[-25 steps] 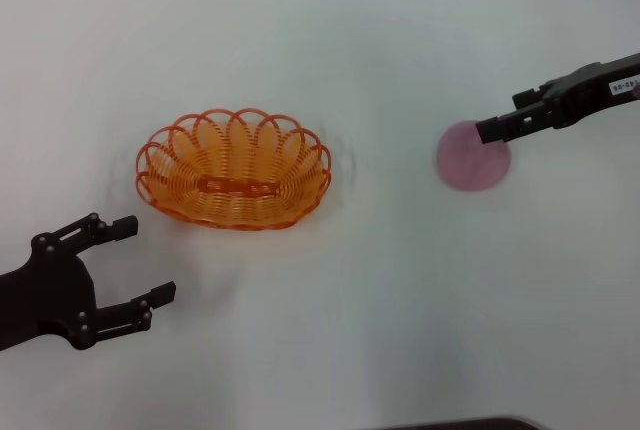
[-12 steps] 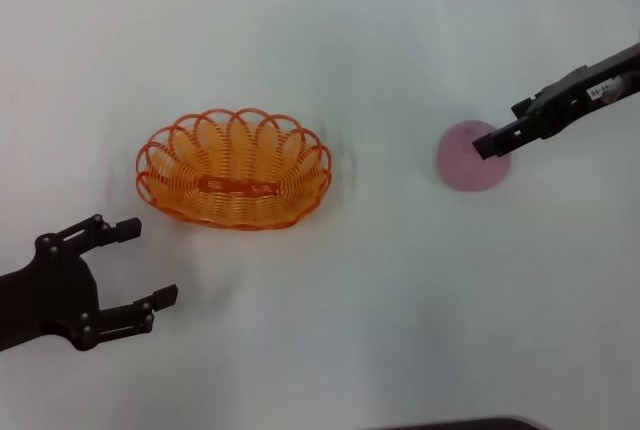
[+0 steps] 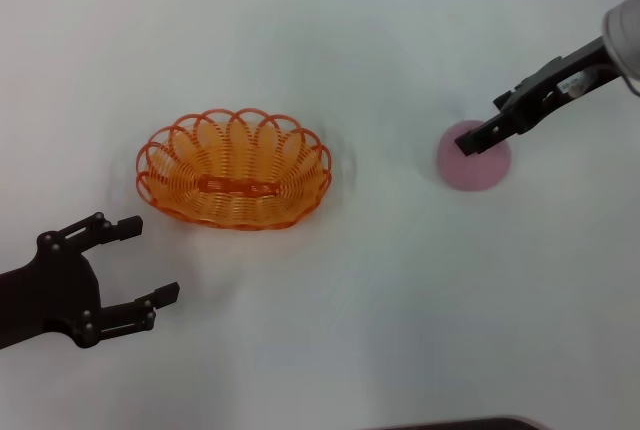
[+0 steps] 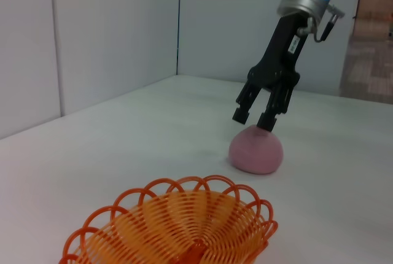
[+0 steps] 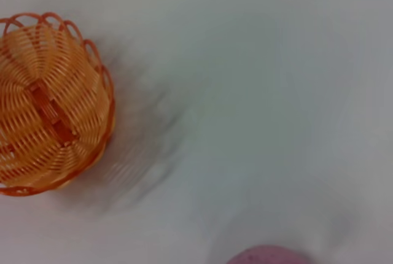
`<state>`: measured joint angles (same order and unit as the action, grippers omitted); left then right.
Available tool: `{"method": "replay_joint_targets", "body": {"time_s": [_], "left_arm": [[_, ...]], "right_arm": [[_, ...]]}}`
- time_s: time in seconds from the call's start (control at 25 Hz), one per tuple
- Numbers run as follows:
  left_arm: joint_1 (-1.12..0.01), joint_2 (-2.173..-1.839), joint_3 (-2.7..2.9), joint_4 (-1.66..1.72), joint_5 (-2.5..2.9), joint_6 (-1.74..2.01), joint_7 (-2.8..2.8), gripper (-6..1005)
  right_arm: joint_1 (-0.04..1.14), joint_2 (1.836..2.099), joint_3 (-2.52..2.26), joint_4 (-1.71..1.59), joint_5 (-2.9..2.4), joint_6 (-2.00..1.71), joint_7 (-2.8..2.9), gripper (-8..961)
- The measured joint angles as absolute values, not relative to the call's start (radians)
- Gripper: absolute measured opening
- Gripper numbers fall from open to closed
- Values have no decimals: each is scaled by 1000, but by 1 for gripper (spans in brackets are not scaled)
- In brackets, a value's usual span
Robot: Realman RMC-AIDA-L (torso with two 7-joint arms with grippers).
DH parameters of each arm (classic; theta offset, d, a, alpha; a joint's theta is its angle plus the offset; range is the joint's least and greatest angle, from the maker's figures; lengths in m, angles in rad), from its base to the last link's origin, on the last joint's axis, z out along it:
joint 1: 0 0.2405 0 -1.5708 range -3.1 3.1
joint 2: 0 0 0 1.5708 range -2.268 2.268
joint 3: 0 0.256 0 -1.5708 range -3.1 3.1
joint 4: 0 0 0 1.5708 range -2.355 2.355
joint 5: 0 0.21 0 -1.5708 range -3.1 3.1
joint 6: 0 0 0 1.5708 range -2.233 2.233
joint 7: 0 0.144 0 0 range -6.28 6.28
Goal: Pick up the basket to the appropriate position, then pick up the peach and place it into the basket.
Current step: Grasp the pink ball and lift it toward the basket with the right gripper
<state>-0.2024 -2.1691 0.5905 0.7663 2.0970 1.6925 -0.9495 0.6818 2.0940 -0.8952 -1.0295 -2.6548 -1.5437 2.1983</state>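
The peach (image 3: 472, 158) sits on the table's (image 3: 400, 330) right part, the right gripper (image 4: 255, 116) spread just above it; left gripper (image 3: 140, 262) spread, idle.

Empty orange wire basket (image 3: 234, 170) upright; pink peach (image 3: 472, 157) well apart.

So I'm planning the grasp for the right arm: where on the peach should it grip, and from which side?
Probably across the widest part of the peach, coming from above. It sits alone on the table as a round dome, well apart from the basket, so both flanks are free. In the left wrist view the right gripper already hangs open just over its top. The left gripper waits open near the basket.
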Motion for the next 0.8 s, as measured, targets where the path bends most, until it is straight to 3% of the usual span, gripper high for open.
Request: {"method": "replay_joint_targets", "body": {"time_s": [0.8], "left_arm": [[-189, -2166, 581, 774, 2099, 1684, -951, 861]], "right_arm": [[688, 2097, -997, -935, -2636, -1450, 2230, 838]]}}
